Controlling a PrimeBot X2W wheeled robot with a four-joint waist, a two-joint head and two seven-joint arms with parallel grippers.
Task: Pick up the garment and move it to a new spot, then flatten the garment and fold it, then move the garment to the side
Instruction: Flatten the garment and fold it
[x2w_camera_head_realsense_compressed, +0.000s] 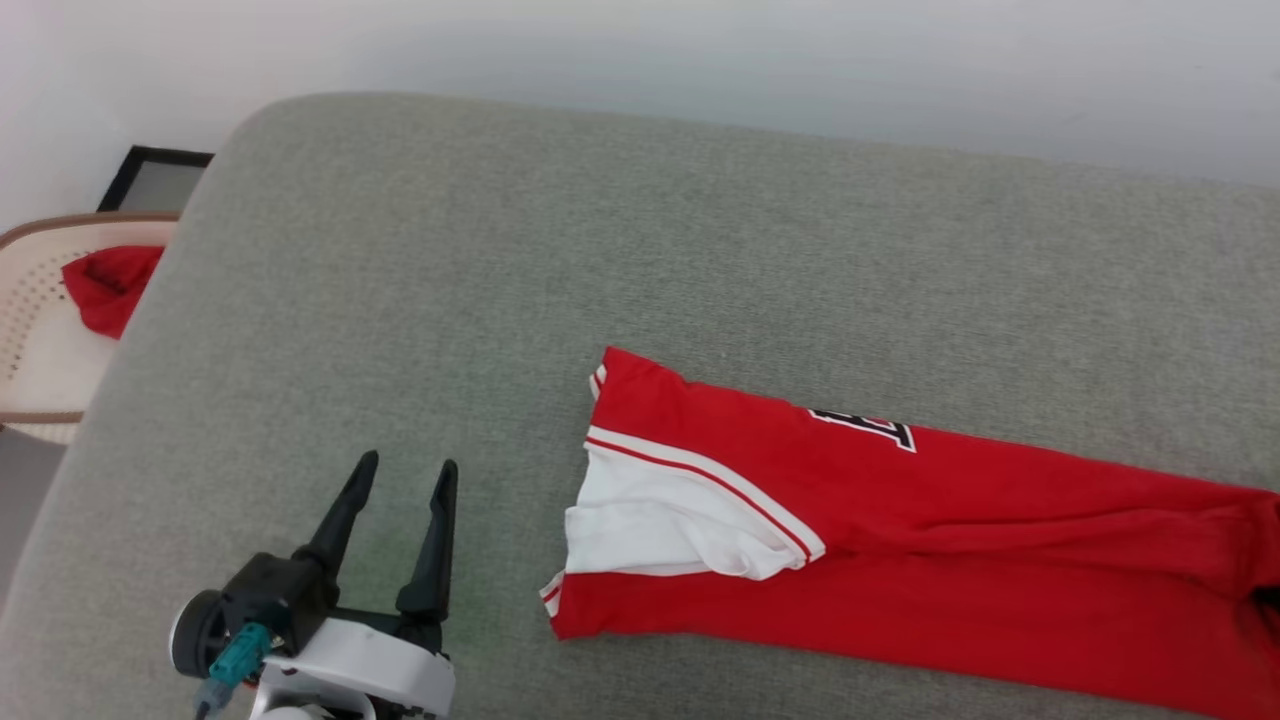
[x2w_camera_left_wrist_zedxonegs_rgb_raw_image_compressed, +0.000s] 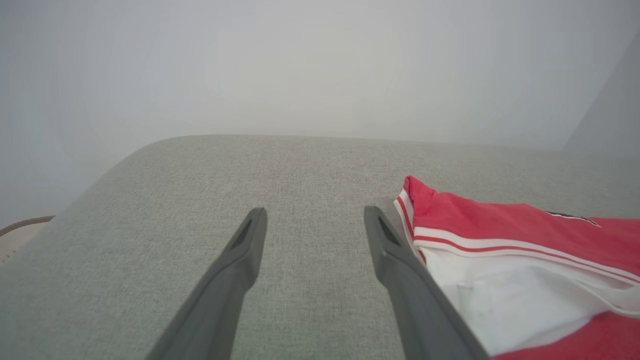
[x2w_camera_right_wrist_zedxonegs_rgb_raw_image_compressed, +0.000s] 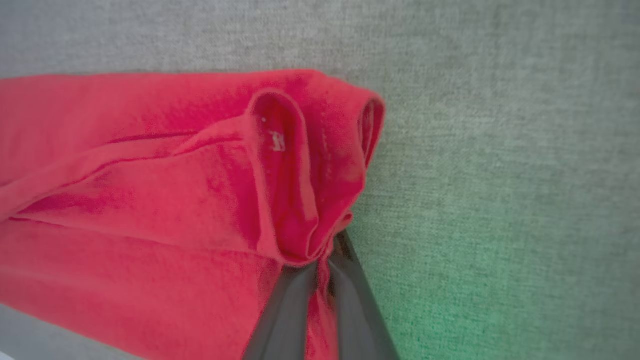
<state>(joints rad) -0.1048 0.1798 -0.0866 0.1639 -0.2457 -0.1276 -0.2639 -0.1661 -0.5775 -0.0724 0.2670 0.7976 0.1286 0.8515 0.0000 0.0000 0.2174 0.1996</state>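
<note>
Fold step, likely: right gripper (x2w_camera_right_wrist_zedxonegs_rgb_raw_image_compressed: 322, 260) jaws closed, pinching bunched red end of garment (x2w_camera_right_wrist_zedxonegs_rgb_raw_image_compressed: 150, 200), toward front-right of cushion (x2w_camera_head_realsense_compressed: 400, 250). Next move probably calls for lifting pinched end over toward sleeve end, layers kept together. Left gripper (x2w_camera_head_realsense_compressed: 408, 462) jaws spread, empty, near front-left corner; white sleeve end near, off to its right, not between jaws. Garment lies as long narrow band along front edge.

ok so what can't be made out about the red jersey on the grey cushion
- Black white-outlined number, head view: a fold of the red white-sleeved jersey hides most of it.
- Jersey's far end, head view: cut off by the right edge.
- Right gripper tips, right wrist view: bunched red cloth covers them.
</note>
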